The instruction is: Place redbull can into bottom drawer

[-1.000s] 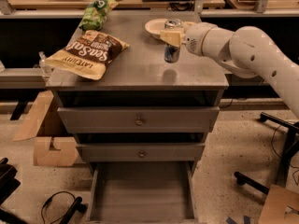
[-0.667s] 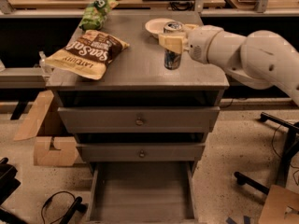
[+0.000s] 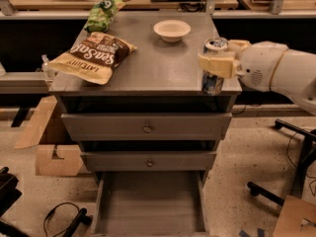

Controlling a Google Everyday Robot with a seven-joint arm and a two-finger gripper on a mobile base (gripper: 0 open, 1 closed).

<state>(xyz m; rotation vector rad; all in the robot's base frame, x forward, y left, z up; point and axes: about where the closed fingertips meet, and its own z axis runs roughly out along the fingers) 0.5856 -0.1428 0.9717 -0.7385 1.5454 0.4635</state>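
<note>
1. Camera view looked down at the front of a grey three-drawer cabinet, whose flat worktop (image 3: 158, 63) filled the upper middle of the frame.
2. The end effector (image 3: 223, 55) sat at the right of the frame, over the front right corner of the worktop, at the end of a thick white arm (image 3: 281, 73) that came in from the right edge.
3. Its two cream fingers were closed around the redbull can (image 3: 213, 83): one finger (image 3: 217, 64) crossed the front of the can about halfway up, and the other showed behind the can near its top.
4. The can stood upright in that grip, its silver top visible above the front finger and its blue and silver lower half below it.
5. The can's base was level with the front edge of the worktop; it could not be told whether the base touched the surface.
6. The bottom drawer (image 3: 150, 201) was pulled open at the lower middle of the frame, showing a plain grey floor and low side walls, with nothing in it.
7. Two upper drawers were shut above it, each with a small round knob: the top drawer (image 3: 123, 127) and the middle drawer (image 3: 118, 161).
8. A white bowl (image 3: 172, 30) stood at the back of the worktop, well apart from the can.
9. A brown chip bag (image 3: 94, 57) lay on the left of the worktop, with a green snack bag (image 3: 102, 15) behind it at the back left corner.
10. Cardboard boxes (image 3: 47, 142) stood on the floor at the left of the cabinet, and a black chair base (image 3: 276, 194) showed at the lower right.
</note>
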